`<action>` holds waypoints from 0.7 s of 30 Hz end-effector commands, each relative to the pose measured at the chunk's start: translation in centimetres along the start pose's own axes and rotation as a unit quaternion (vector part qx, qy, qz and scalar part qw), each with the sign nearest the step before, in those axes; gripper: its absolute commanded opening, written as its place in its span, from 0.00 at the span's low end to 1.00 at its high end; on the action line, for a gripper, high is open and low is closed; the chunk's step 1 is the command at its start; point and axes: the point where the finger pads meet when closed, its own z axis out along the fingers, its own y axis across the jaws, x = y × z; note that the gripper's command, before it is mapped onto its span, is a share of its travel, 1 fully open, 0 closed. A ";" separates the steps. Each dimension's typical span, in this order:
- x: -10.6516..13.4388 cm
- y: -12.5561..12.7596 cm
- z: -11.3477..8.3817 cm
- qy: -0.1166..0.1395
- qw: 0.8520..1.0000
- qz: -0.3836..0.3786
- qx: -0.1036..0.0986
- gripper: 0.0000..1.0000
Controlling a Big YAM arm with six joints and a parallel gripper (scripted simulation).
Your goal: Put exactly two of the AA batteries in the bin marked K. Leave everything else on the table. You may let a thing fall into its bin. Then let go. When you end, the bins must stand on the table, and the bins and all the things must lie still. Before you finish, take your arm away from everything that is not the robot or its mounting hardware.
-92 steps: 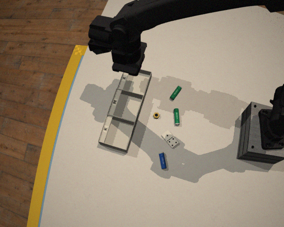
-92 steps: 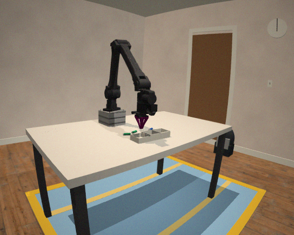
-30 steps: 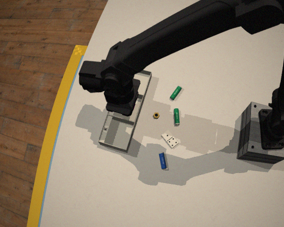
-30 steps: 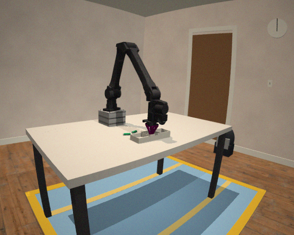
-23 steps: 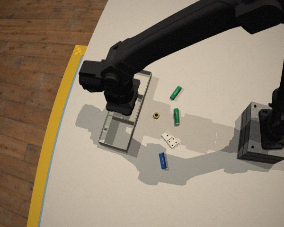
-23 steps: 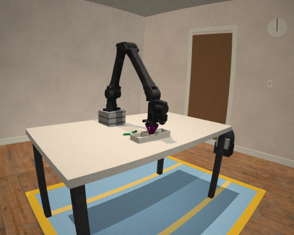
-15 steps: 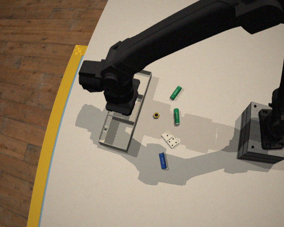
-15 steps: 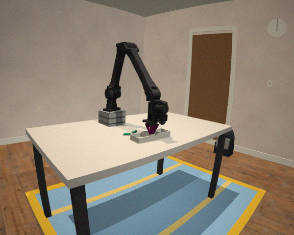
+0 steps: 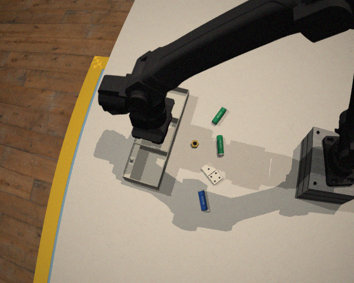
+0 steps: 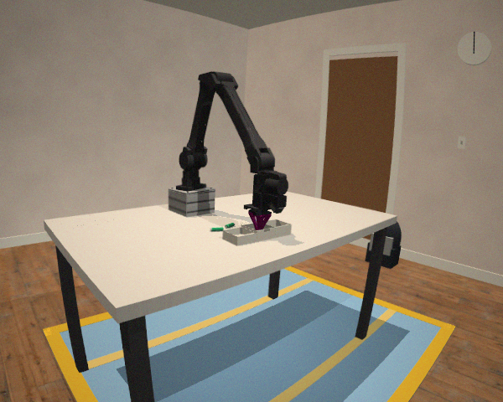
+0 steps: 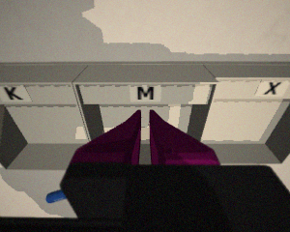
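On the white surface [image 9: 262,237], the grey three-part bin [image 9: 183,105] is the landmark: its compartment K [image 11: 19,121] sits at the front end and holds nothing, with M [image 11: 145,92] in the middle and X [image 11: 273,88] at the back. The claw [image 11: 144,127] hangs over compartment M, its purple fingers nearly together and gripping nothing. Right of the bin lie a brass hex nut [image 9: 194,143], a blue AA battery [image 9: 202,200], a white domino [image 9: 212,174] and two green AA batteries [image 9: 219,115] [image 9: 220,145].
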 end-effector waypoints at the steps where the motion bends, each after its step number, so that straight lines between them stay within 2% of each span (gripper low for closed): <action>1: -1.7 0.0 -1.3 -0.021 1.000 0.001 -0.001 0.08; 4: -1.7 0.0 -1.3 -0.021 1.000 0.001 -0.001 0.08; 5: -2.7 -0.5 -2.1 -0.030 1.000 0.002 -0.001 0.08; 6: -1.7 0.0 -1.3 -0.021 1.000 0.001 -0.001 0.08; 8: -1.8 -0.1 -1.3 -0.021 1.000 0.001 -0.001 0.08; 9: -2.6 -0.5 -2.1 -0.029 1.000 0.002 -0.001 0.08; 11: -2.6 -0.5 -2.1 -0.029 1.000 0.002 -0.001 0.08; 12: -1.8 -0.1 -1.3 -0.021 1.000 0.001 -0.001 0.08; 21: -1.7 -0.1 -1.3 -0.021 1.000 0.001 -0.001 0.08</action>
